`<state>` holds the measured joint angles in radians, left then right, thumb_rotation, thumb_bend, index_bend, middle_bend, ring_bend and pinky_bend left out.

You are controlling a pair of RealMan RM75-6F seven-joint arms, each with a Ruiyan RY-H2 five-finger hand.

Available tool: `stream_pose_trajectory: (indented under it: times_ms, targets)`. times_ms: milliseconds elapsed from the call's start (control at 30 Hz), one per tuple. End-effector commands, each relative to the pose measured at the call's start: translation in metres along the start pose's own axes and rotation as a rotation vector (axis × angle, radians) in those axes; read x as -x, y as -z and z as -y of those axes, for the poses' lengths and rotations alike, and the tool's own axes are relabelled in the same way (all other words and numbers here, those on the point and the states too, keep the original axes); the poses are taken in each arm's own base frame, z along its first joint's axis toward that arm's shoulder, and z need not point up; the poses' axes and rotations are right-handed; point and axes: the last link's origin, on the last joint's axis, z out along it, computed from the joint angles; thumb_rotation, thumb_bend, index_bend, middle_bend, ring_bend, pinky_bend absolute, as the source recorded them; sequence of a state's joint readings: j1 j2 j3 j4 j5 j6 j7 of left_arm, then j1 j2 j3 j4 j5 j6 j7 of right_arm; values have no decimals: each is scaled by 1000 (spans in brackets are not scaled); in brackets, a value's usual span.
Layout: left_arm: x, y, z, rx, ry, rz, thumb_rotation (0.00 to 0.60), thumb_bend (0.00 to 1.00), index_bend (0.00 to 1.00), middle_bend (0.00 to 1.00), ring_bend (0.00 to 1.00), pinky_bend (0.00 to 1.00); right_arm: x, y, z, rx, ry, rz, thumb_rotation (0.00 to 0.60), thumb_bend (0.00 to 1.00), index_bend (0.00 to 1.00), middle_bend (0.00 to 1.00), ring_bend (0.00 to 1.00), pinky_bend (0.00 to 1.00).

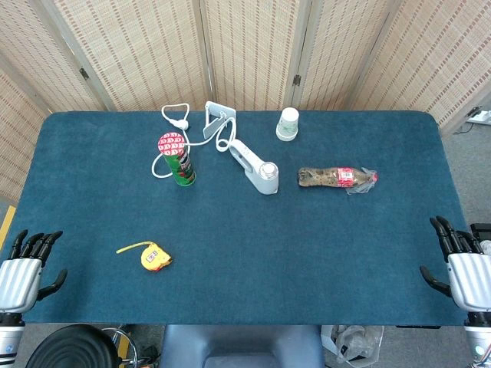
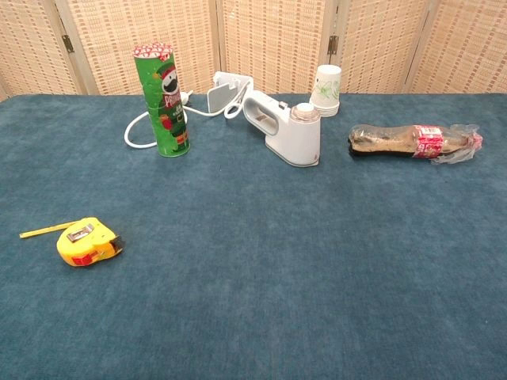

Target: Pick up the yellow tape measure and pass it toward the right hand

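Blue-carpeted table; tape measure; bottle

This looks like a robot test room rather than a home. A bench covered in dark blue carpet-like cloth stands before woven folding screens that wall off the space. Unrelated items sit spread apart on it: a crisp can, a paper cup, a crushed bottle.
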<state>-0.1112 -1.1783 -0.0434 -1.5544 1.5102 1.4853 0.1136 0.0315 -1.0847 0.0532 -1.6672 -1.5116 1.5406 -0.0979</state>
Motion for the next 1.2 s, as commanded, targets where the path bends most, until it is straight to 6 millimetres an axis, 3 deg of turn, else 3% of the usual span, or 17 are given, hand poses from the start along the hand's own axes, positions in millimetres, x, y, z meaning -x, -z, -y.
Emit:
stream_pose_trajectory:
  times_ms: [33, 533, 900, 1200]
  targets:
    - [1, -1, -1, 7, 5, -8, 600, 372, 166, 232, 168, 45, -1, 0, 0, -1, -4, -2, 600, 290, 30, 110, 252, 172]
    - [3, -11, -16, 112, 2, -19, 600, 374, 166, 232, 172, 51, -17, 4, -2, -3, -14, -61, 600, 290, 30, 110, 265, 172]
    - [16, -46, -53, 366, -37, 114, 600, 377, 165, 226, 171, 51, -22, 6, 1, -15, -11, -63, 600, 289, 30, 110, 270, 172]
    - [35, -74, -76, 464, -126, 271, 600, 380, 88, 129, 116, 50, -21, 6, 0, -9, -10, -54, 600, 290, 29, 110, 271, 173]
